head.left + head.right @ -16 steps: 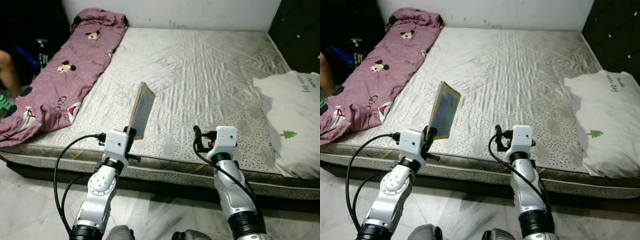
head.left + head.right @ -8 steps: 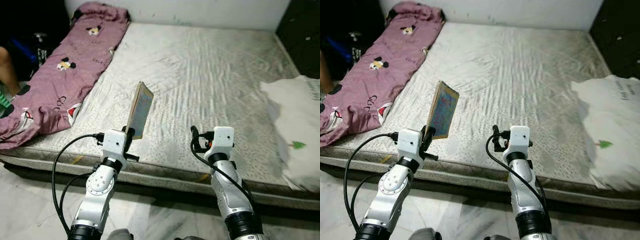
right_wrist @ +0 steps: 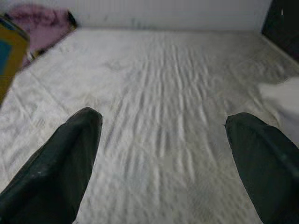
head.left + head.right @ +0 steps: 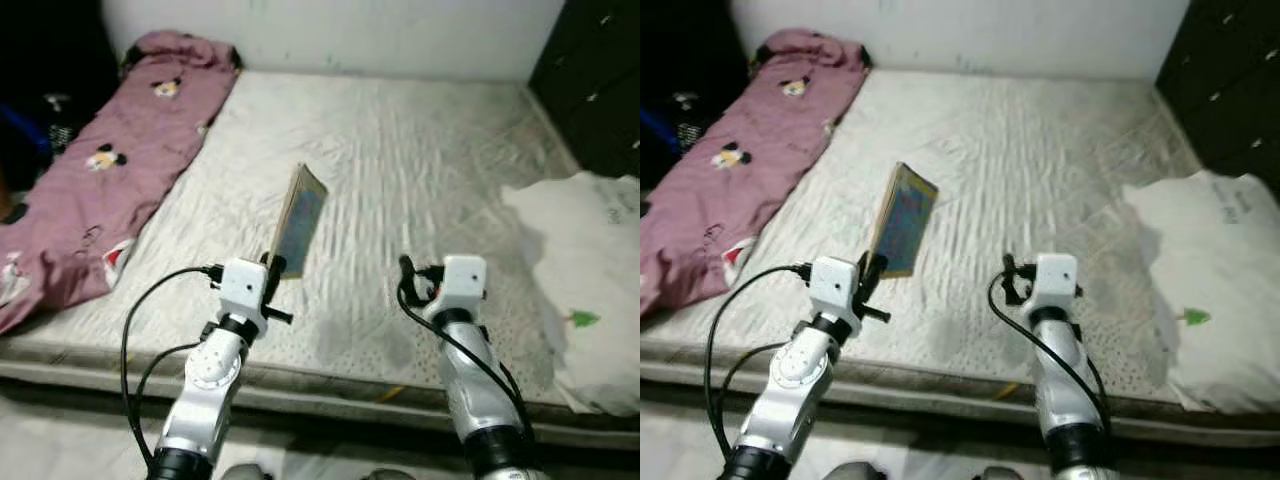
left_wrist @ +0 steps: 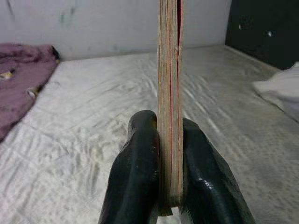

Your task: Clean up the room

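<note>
One bare mattress (image 4: 420, 150) lies ahead of you, pink blanket (image 4: 90, 190) left, white pillow (image 4: 590, 260) right. Your left gripper (image 5: 169, 140) clamps a thin book (image 4: 298, 220) upright by its lower edge; it looks light, stiff, apt to pivot. Right gripper (image 3: 163, 154) gapes empty. Cover print is blurred.

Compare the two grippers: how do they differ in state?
The left gripper has its fingers shut on a thin book, held upright on edge; the right gripper has its fingers spread wide and holds nothing. Both are held out above the near part of the mattress.
</note>
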Motion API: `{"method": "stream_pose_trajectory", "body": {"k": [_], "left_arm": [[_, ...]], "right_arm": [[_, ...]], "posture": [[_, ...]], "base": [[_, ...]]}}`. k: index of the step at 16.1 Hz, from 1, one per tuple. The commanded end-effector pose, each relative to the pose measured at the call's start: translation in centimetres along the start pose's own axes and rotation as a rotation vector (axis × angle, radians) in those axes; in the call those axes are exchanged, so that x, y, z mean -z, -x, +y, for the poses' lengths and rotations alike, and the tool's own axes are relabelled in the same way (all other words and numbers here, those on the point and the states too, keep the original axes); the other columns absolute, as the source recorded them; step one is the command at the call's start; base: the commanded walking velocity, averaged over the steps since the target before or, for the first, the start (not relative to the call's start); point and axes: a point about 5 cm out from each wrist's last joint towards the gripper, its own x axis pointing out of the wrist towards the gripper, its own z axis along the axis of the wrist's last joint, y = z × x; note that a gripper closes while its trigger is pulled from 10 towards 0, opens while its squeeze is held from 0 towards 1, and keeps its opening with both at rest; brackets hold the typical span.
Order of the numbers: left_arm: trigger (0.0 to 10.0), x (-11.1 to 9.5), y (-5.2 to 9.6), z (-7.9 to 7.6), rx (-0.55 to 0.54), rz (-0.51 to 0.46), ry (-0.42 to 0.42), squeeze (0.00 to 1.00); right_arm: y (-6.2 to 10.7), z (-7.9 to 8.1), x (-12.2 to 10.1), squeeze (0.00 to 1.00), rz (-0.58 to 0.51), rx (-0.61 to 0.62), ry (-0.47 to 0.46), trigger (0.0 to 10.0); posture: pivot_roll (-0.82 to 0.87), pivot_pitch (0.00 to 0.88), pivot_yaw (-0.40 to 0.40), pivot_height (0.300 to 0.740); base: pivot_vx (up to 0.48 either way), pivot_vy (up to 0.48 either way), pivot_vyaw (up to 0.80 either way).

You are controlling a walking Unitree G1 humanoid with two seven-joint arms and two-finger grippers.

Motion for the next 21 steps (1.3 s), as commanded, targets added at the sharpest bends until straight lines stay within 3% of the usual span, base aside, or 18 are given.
{"method": "stream_pose_trajectory", "body": {"k": [1,2,3,4,6,8,11,12,17,21], "left_arm": [[10.0,-0.4,0.0,1.3,-0.07,-0.012,-0.033,0.0],[10.0,-0.2,0.0,1.9,-0.111,0.0,-0.04,0.0],[10.0,-0.3,0.0,2.6,-0.138,-0.001,-0.109,0.0],[10.0,-0.4,0.1,2.7,-0.109,-0.022,-0.107,0.0],[10.0,-0.2,1.0,2.2,0.003,-0.034,-0.094,0.0],[10.0,0.0,1.3,2.0,-0.014,-0.023,-0.047,0.0],[10.0,0.4,1.2,2.2,-0.107,0.035,-0.072,0.0],[10.0,0.4,1.3,2.1,-0.057,0.033,-0.035,0.0],[10.0,0.6,1.5,1.7,-0.046,0.043,-0.072,0.0],[10.0,0.4,1.4,1.7,-0.035,0.037,-0.072,0.0]], "right_arm": [[0.0,0.3,-0.1,0.0,-0.002,-0.016,0.0,10.0],[0.0,0.1,-0.1,0.0,-0.003,-0.012,0.001,10.0],[0.0,-0.2,-0.1,0.0,-0.004,-0.007,0.002,10.0],[0.1,-0.3,-0.1,0.0,-0.004,-0.003,0.003,10.0],[0.4,-0.7,0.4,0.0,0.008,0.023,-0.004,10.0],[0.5,-0.7,0.5,0.0,0.011,0.024,-0.003,10.0],[0.7,-0.6,0.7,0.0,0.014,0.023,-0.006,10.0],[0.7,-0.5,0.8,0.0,0.017,0.024,-0.007,10.0],[0.7,-0.5,1.2,0.0,0.039,0.031,-0.017,10.0],[0.5,-0.5,1.1,0.0,0.035,0.032,-0.017,10.0]], "posture": [[0.01,0.051,0.019,0.74],[0.02,0.049,0.021,0.74],[0.02,0.048,0.022,0.74],[0.02,0.046,0.023,0.74],[0.02,0.026,0.022,0.74],[0.02,0.024,0.032,0.74],[0.02,0.033,0.04,0.74],[0.02,0.034,0.04,0.74],[0.02,0.041,0.035,0.74],[0.02,0.039,0.036,0.74]], "base": [[0.0,0.0,0.0],[0.0,0.0,0.0],[0.0,0.0,0.0],[0.0,0.0,0.0],[0.0,0.0,0.0],[0.0,0.0,0.0],[0.0,0.0,-0.62],[0.0,0.0,-0.8],[0.0,0.0,-0.73],[0.0,0.0,0.0]]}}
